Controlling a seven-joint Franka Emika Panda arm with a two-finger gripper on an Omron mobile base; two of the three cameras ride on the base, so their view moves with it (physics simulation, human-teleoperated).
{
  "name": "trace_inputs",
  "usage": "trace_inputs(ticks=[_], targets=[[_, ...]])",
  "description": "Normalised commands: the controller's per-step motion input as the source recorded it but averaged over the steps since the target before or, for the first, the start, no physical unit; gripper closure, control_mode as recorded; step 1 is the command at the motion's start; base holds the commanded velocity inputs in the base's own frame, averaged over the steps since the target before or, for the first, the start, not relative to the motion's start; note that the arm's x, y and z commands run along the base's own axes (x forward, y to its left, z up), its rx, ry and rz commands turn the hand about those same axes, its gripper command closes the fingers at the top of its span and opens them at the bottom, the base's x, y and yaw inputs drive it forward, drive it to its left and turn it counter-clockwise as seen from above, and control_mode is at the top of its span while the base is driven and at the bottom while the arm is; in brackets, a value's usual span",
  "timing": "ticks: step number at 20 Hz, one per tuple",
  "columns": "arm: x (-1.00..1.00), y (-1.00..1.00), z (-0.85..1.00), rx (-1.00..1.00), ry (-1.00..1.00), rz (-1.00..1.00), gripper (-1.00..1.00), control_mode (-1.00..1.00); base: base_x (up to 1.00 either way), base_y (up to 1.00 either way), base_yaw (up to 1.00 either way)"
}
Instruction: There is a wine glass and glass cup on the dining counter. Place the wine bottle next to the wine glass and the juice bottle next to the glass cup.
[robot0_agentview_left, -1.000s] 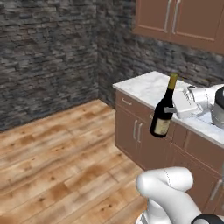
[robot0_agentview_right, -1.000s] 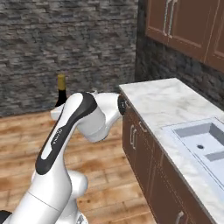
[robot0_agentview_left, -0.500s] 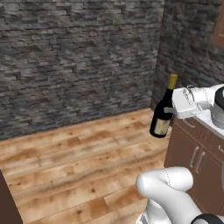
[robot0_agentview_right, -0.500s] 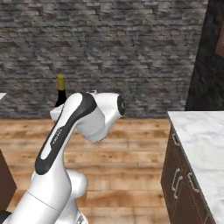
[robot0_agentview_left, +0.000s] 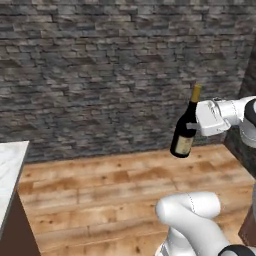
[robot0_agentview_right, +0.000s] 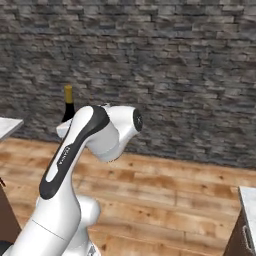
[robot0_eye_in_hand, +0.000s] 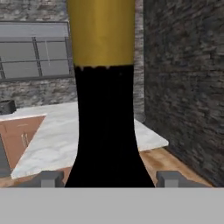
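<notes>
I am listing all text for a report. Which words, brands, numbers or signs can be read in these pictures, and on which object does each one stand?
Only "FRANKA" on the robot arm can be read, in part.
Wine bottle in the gripper: its tan label shows no legible letters.

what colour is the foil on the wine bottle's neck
Gold, on the wine bottle; clearest in the hand view.

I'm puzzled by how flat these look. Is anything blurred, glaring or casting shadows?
Left base view: even light, soft stone wall, no shadow under the wine bottle. Right base view: faint sheen on the arm. Hand view: the bottle looms close, blocky and slightly soft, its dark glass without glare.
</notes>
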Motion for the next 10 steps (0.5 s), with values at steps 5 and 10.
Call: trace_inputs(ticks=[5, 10], targets=[[0.0, 0.0, 0.0, 0.0, 0.0, 0.0, 1.0, 1.0, 1.0, -0.05, 0.34], [0.0, 0.0, 0.0, 0.0, 0.0, 0.0, 1.0, 1.0, 1.0, -0.06, 0.34]])
